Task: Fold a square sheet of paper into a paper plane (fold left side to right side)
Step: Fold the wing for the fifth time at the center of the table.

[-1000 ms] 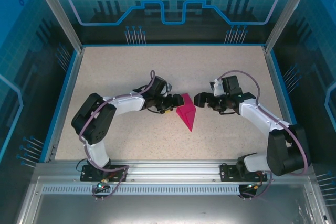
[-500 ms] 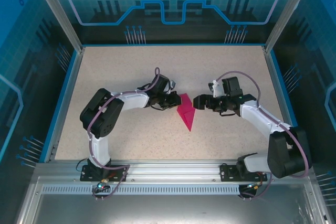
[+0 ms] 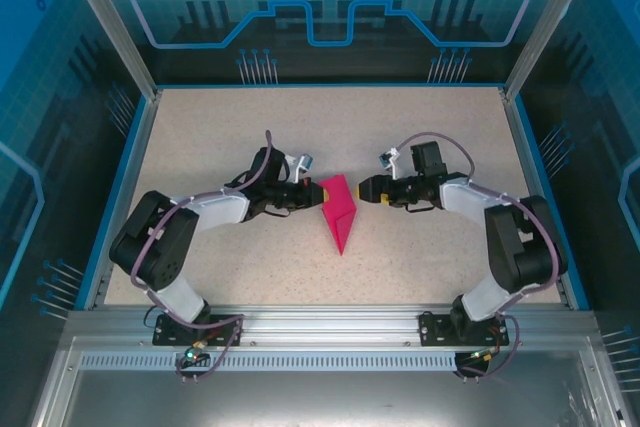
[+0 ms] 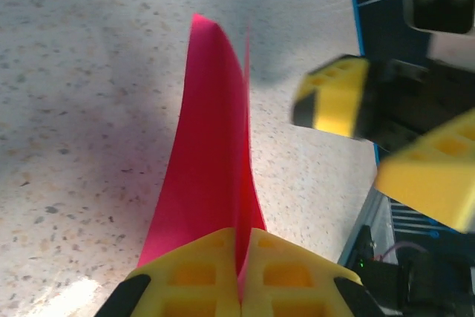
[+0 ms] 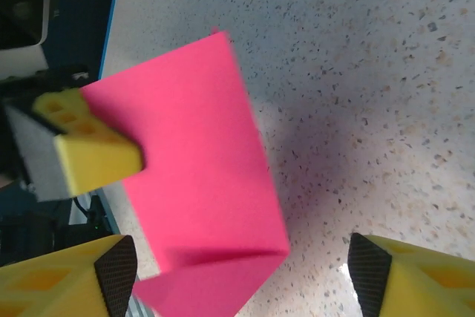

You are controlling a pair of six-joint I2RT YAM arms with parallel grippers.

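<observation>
The pink sheet of paper (image 3: pixel 339 215) is near the middle of the speckled bench (image 3: pixel 220 137) in the top view, between the two hands. It is folded into a narrow kite shape, and its point goes toward the lower edge of the frame. The left hand (image 3: pixel 312 192) reaches it from the left and the right hand (image 3: pixel 363 187) from the right, both at the upper end of the paper. In the left wrist view the left hand (image 4: pixel 240 257) is closed. Its two yellow fingers (image 4: pixel 200 272) press together at the bottom of the frame and pinch the paper between them, and the paper runs from there toward the upper middle with its layers nearly upright. In the right wrist view the right hand (image 5: pixel 243 276) is wide open, with one finger in each lower corner, and it grips nothing. The lower part of the paper is between these fingers. I cannot tell whether the finger in the lower left corner touches the paper.
</observation>
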